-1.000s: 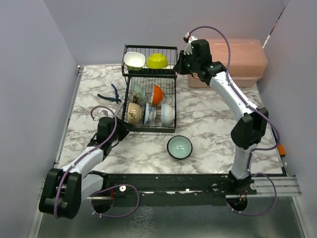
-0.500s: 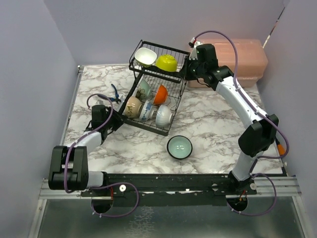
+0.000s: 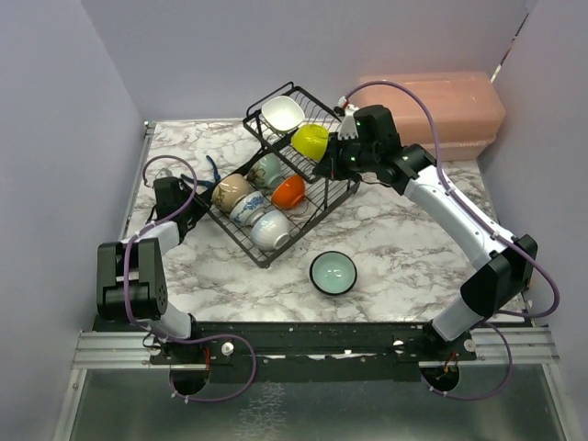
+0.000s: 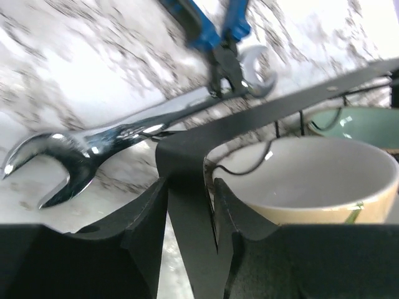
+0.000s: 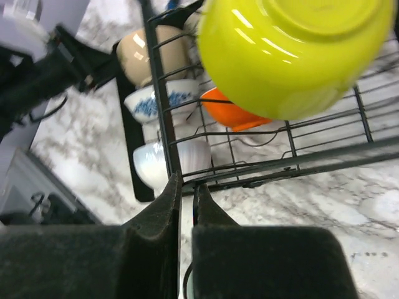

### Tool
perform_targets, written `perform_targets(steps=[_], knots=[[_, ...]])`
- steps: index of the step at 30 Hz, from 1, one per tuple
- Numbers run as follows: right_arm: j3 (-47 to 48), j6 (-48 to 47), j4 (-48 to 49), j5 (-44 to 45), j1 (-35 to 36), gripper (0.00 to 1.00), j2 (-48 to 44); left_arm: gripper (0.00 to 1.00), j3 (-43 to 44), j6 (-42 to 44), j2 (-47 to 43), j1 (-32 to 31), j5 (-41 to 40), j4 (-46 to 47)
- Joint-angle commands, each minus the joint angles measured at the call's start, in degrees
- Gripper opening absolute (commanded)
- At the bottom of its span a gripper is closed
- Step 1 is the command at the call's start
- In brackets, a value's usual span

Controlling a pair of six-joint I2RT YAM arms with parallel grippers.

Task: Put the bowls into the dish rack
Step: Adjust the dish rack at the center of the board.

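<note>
Arms on the dish rack (image 3: 237, 239)
Left gripper (image 4: 186, 187) clamps its left edge; right gripper (image 5: 185, 187) pinches a right-side wire.

Pink lidded box (image 3: 432, 106) at back right of marbled tabletop (image 3: 395, 230), blue-handled pliers (image 4: 206, 28), chrome spanner (image 4: 93, 146) lying alongside them

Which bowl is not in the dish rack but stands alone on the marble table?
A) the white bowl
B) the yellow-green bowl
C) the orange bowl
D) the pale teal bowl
D: the pale teal bowl sits upright on the table, apart from the dish rack, while the other three bowls are in the rack.
</note>
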Motion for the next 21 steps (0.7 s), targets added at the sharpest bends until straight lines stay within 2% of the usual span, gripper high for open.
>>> perform_targets(steps=[1,3,4,5,7,9,11,15,21], knots=[[-1.7,-0.7,-3.2,-16.3,6.0,0.0,-1.3,0.0,0.9,5.4,1.5,1.1,-9.6,-4.5],[-2.1,-0.6,-2.3,-17.7,6.0,0.01,-2.3,0.0,1.4,6.2,0.3,1.1,-9.9,-5.0],[-2.6,-0.5,-1.3,-18.6,6.0,0.02,-2.9,0.06,1.5,6.6,-0.5,1.1,-10.0,-5.2],[-2.9,-0.2,-0.6,-19.3,6.0,0.11,-3.7,0.19,1.5,7.0,-1.4,1.1,-10.0,-5.3],[-4.1,0.4,1.2,-20.3,5.9,0.33,-5.1,0.39,1.6,7.9,-3.6,1.1,-10.0,-5.6],[-4.9,0.7,2.3,-19.4,5.9,0.48,-6.6,0.5,1.8,9.0,-6.1,1.1,-9.9,-6.7],[-5.5,1.0,2.6,-17.9,5.8,0.57,-7.7,0.56,2.0,10.1,-8.1,1.1,-9.7,-8.2],[-6.3,1.8,3.5,-16.7,4.0,0.65,-9.9,0.64,2.0,10.1,-12.5,1.1,-8.8,-10.8],[-6.4,3.0,5.4,-20.2,-2.6,0.71,-11.1,0.66,4.0,9.6,-17.9,-0.5,-4.6,-12.0]])
